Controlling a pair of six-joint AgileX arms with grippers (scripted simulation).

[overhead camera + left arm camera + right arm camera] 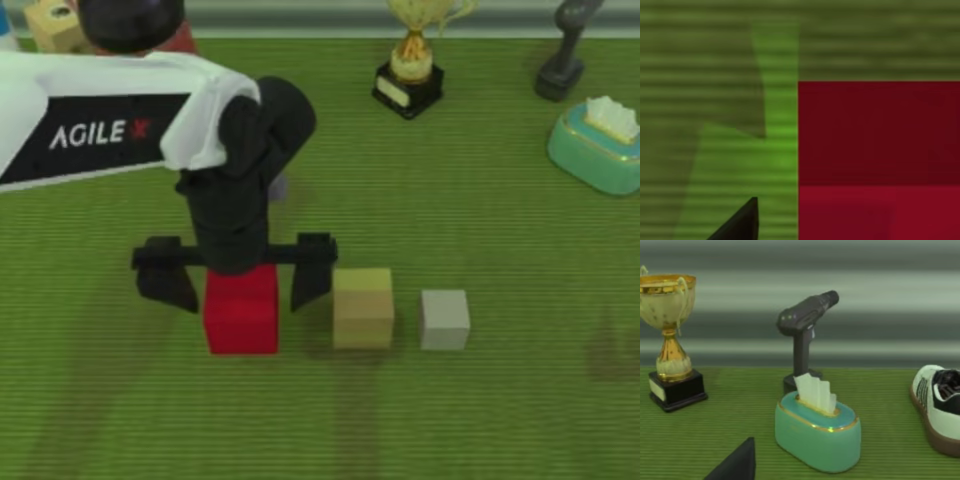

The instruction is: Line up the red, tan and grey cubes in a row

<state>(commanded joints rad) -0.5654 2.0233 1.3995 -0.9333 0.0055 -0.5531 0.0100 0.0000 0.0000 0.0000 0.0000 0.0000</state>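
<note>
1. Three plain matte cubes stand in a row on the green ribbed table: the bright red cube at the left, the dull tan-yellow cube in the middle and the light grey cube at the right, each just beside the next with a small gap.
2. The left arm reaches in from the top view's left edge, its white and black link bending down to the left gripper directly over the far part of the red cube.
3. Its black fingers are spread wide, one on each side of the red cube, neither one touching it; the right-hand finger stands between the red and tan cubes.
4. The left wrist view shows the red cube close up, with a finger tip clear of it.
5. Of the right arm only a dark tip of the right gripper shows in its wrist view, so I cannot tell how its fingers stand.
6. Along the far edge stand a gold trophy on a black base and a mint-green tissue box.
</note>
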